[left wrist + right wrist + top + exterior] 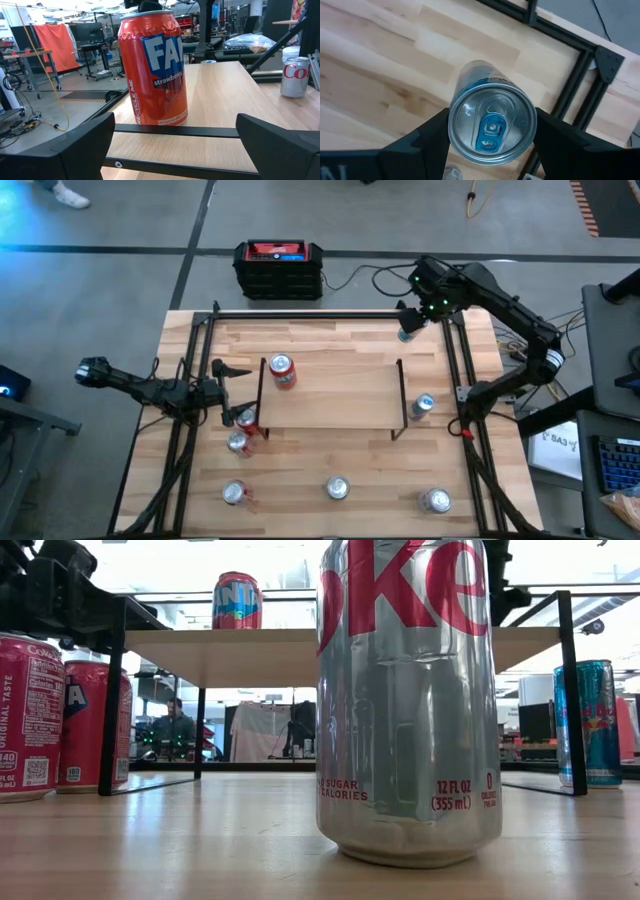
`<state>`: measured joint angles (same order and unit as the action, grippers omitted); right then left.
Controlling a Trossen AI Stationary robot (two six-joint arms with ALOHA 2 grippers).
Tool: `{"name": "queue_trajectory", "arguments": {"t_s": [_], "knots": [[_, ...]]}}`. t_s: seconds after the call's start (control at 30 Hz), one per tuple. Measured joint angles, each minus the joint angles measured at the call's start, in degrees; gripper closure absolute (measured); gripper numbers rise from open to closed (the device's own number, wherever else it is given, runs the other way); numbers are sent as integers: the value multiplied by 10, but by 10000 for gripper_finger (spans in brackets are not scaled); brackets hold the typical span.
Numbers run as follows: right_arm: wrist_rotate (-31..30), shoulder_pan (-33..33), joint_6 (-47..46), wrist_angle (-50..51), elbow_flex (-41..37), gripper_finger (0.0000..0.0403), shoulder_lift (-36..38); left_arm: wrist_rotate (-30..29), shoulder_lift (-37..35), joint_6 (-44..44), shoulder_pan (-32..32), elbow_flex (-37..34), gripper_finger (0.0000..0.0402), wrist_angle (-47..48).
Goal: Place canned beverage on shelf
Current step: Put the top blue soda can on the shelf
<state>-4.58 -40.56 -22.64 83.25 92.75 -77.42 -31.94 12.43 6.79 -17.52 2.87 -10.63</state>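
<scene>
Shelf [335,395] edge w/ red can [283,371] — left pincer [222,393] beside, open.

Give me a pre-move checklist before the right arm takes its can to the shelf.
1. Right gripper shut on the slim can: ok.
2. Slim can upright in the grip: ok.
3. Free space on the shelf: ok, only the red can stands at its left end.
4. Left gripper open and released from the red can: ok.
5. Left gripper away from the shelf: not ok, it sits at the left edge.
6. Slim can lifted off the table: cannot tell.
</scene>
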Motion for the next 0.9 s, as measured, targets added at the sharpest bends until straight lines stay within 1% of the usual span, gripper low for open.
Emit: {"name": "queue_trajectory", "arguments": {"t_s": [0.37,0.47,0.63,0.9], "knots": [[1,40,8,0,88,175,-20,0,0,0,0,0,2,0],[13,60,9,0,111,175,-25,0,0,0,0,0,2,0],[52,109,15,-3,145,175,-39,0,0,0,0,0,2,0],[51,203,-5,24,198,175,-75,0,0,0,0,0,2,0]]}}
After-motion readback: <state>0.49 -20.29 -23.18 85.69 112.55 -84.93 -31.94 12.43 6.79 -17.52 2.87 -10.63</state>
